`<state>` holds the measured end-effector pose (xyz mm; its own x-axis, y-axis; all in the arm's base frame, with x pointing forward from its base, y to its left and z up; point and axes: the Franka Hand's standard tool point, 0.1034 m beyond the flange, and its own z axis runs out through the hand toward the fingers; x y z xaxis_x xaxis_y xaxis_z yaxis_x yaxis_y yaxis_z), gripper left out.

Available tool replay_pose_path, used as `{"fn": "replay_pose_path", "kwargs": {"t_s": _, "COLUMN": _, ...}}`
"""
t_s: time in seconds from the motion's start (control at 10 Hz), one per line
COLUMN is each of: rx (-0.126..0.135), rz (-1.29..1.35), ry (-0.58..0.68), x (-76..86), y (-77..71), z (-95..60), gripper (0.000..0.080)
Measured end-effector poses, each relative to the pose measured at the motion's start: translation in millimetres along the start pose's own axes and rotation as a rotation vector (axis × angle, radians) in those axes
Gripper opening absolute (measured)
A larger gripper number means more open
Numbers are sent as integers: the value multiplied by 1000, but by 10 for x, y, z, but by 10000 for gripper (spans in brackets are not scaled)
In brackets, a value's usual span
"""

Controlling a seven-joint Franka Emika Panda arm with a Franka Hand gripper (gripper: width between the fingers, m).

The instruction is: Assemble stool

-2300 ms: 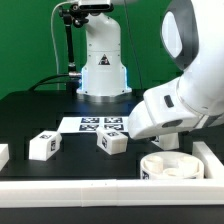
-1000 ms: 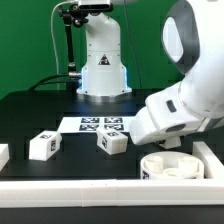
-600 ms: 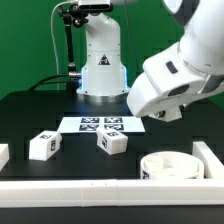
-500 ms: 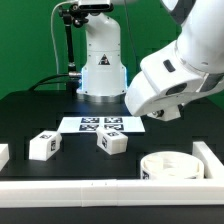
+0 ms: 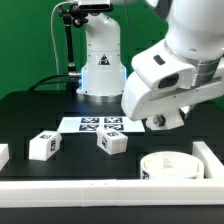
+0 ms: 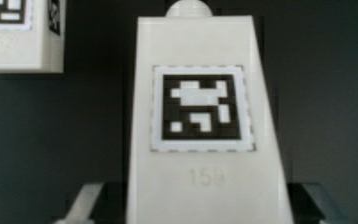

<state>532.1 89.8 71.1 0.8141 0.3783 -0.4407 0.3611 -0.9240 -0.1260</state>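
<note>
stool: one seat (image 5: 170,166), two loose legs (image 5: 42,146) (image 5: 112,143), hand (image 6: 199,196) clamped on a third leg (image 6: 197,100).

- A white stool leg (image 6: 197,110), its marker tag facing the camera, sits clamped at its wide end in the gripper (image 6: 201,204).
- Another tagged white block (image 6: 16,38) lies beside the stool leg's narrow end, apart from it.

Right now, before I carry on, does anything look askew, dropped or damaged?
Nothing stands out. The white plastic block leg sits straight and centred between the jaws, the thick round white seat lies flat, and two loose legs rest apart on the black table.
</note>
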Motion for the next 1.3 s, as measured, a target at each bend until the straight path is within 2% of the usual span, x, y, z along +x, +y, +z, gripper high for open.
{"fn": "replay_pose_path", "kwargs": {"t_s": 0.2, "rx": -28, "rz": 8, "ry": 136, "x": 82, "y": 73, "z": -298, "gripper": 340}}
{"fn": "replay_pose_path", "kwargs": {"t_s": 0.4, "rx": -51, "rz": 8, "ry": 239, "x": 126, "y": 74, "z": -320, "gripper": 340}}
{"fn": "replay_pose_path", "kwargs": {"t_s": 0.5, "rx": -59, "rz": 10, "ry": 326, "x": 197, "y": 95, "z": -349, "gripper": 340}}
{"fn": "replay_pose_path", "kwargs": {"t_s": 0.8, "rx": -90, "rz": 14, "ry": 512, "x": 216, "y": 157, "z": -327, "gripper": 340}}
{"fn": "replay_pose_path", "kwargs": {"t_s": 0.9, "rx": -100, "rz": 16, "ry": 583, "x": 257, "y": 184, "z": -367, "gripper": 340}}
{"fn": "replay_pose_path", "kwargs": {"t_s": 1.0, "rx": -110, "rz": 12, "ry": 619, "x": 235, "y": 207, "z": -468, "gripper": 340}}
{"fn": "replay_pose_path", "kwargs": {"t_s": 1.1, "rx": -126, "rz": 14, "ry": 692, "x": 229, "y": 250, "z": -638, "gripper": 340}}
{"fn": "replay_pose_path", "kwargs": {"t_s": 1.3, "rx": -158, "rz": 4, "ry": 777, "x": 253, "y": 303, "z": -818, "gripper": 340}}
